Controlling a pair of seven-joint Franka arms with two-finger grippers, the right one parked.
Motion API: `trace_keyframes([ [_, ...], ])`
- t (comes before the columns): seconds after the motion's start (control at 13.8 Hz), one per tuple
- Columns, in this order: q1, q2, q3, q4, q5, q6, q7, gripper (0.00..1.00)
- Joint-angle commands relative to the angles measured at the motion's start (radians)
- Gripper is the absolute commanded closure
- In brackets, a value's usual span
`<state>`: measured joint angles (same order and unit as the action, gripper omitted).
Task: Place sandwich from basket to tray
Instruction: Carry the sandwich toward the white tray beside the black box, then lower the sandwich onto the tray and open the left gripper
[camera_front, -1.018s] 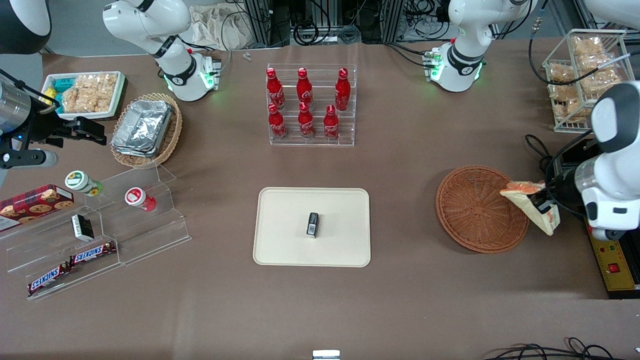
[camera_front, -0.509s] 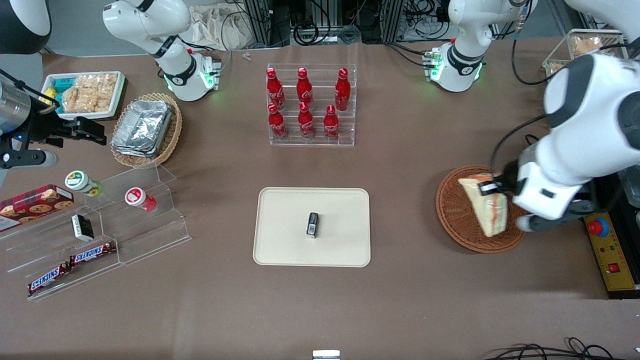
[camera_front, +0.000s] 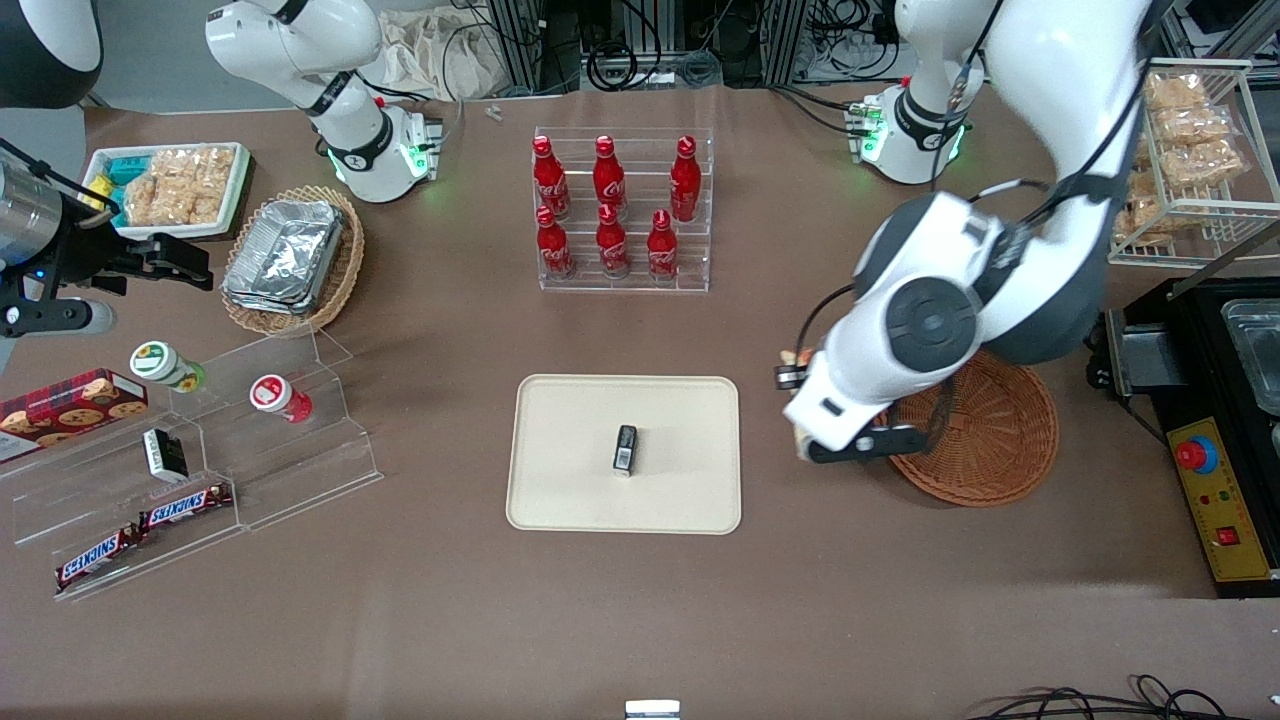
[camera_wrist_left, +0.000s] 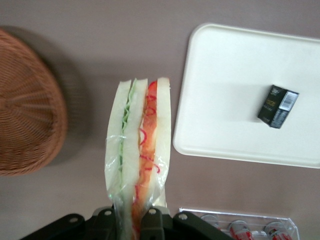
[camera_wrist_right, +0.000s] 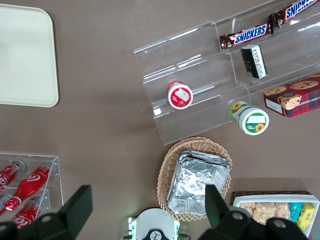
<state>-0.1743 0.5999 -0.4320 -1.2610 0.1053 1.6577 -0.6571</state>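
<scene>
My left gripper (camera_wrist_left: 129, 219) is shut on the sandwich (camera_wrist_left: 140, 145), a wrapped white wedge with red, orange and green filling, gripped at one end and held in the air. It hangs over bare table between the reddish-brown wicker basket (camera_wrist_left: 25, 100) and the cream tray (camera_wrist_left: 235, 75). In the front view the arm's wrist (camera_front: 850, 400) covers the gripper and most of the sandwich, between the basket (camera_front: 990, 440) and the tray (camera_front: 570, 450). The basket holds nothing. A small black box (camera_front: 625, 449) lies on the tray.
A clear rack of red bottles (camera_front: 622, 215) stands farther from the front camera than the tray. Toward the parked arm's end are a clear stepped shelf of snacks (camera_front: 200, 440), a tan basket with foil containers (camera_front: 290, 260) and a white snack tray (camera_front: 170, 185). A wire rack (camera_front: 1190, 150) stands at the working arm's end.
The left arm has carried the sandwich from the basket's rim at the working arm's end, across the basket, to above the table between basket and tray.
</scene>
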Motion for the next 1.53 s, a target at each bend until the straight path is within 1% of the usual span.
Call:
trace_keyframes([
  [0.0, -0.045, 0.112, 0.004, 0.091, 0.024, 0.072, -0.013, 1.0],
  [0.22, -0.08, 0.201, 0.01, 0.091, 0.04, 0.206, -0.013, 1.0],
  [0.44, -0.108, 0.289, 0.013, 0.091, 0.112, 0.313, -0.051, 1.0],
  [0.51, -0.12, 0.313, 0.013, 0.091, 0.141, 0.335, -0.064, 1.0],
  [0.58, -0.125, 0.331, 0.013, 0.091, 0.155, 0.35, -0.076, 1.0],
  [0.73, -0.142, 0.348, 0.013, 0.089, 0.16, 0.356, -0.078, 1.0],
  [0.87, -0.143, 0.354, 0.013, 0.088, 0.184, 0.356, -0.075, 0.98],
  [0.95, -0.142, 0.353, 0.013, 0.083, 0.195, 0.356, -0.067, 0.74],
  [1.02, -0.14, 0.351, 0.013, 0.081, 0.197, 0.356, -0.065, 0.36],
  [1.09, -0.14, 0.347, 0.013, 0.083, 0.2, 0.356, -0.073, 0.08],
  [1.16, -0.137, 0.334, 0.013, 0.083, 0.198, 0.355, -0.079, 0.0],
  [1.38, -0.128, 0.276, 0.013, 0.086, 0.195, 0.343, -0.082, 0.0],
  [1.45, -0.107, 0.256, 0.013, 0.084, 0.195, 0.341, -0.081, 0.0],
])
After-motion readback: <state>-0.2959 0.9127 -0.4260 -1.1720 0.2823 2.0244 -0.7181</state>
